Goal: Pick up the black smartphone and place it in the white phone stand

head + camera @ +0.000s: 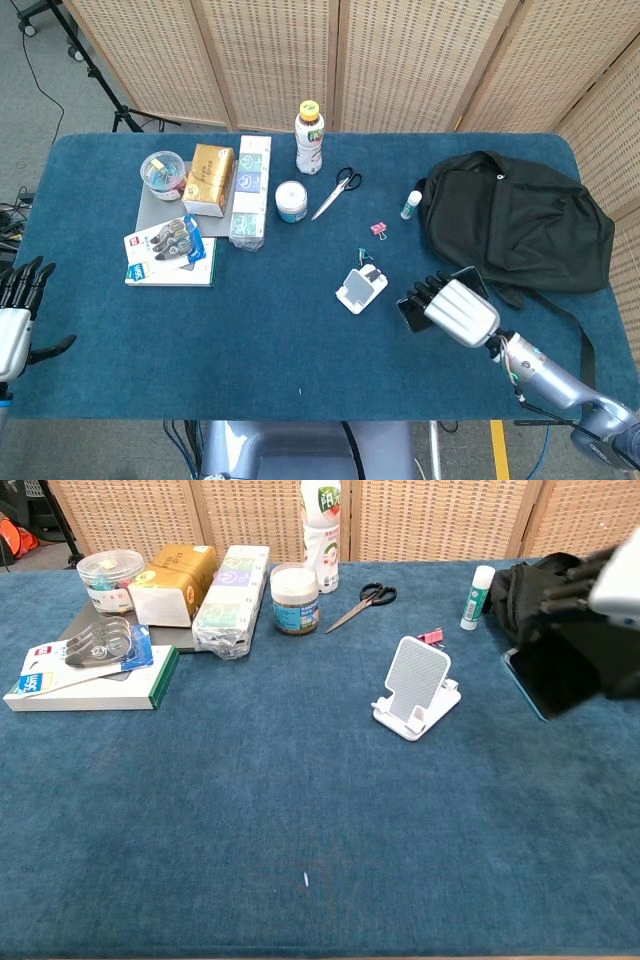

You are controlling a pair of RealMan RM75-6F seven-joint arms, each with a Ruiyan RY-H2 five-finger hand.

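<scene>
My right hand [455, 306] grips the black smartphone [412, 312] and holds it above the table, just right of the white phone stand [360, 289]. The chest view has the smartphone [558, 670] tilted on edge with a teal rim, held by my right hand [600, 600], a short gap right of the stand [417, 688]. The stand is upright on the blue table and holds nothing. My left hand [15, 318] hangs off the table's left edge, fingers spread, holding nothing.
A black backpack [515, 220] lies at the right. A glue stick [411, 205], pink clip [378, 229], scissors [338, 191], bottle [309, 137], jar [291, 201], boxes [229, 183] and a book [170, 252] sit further back and left.
</scene>
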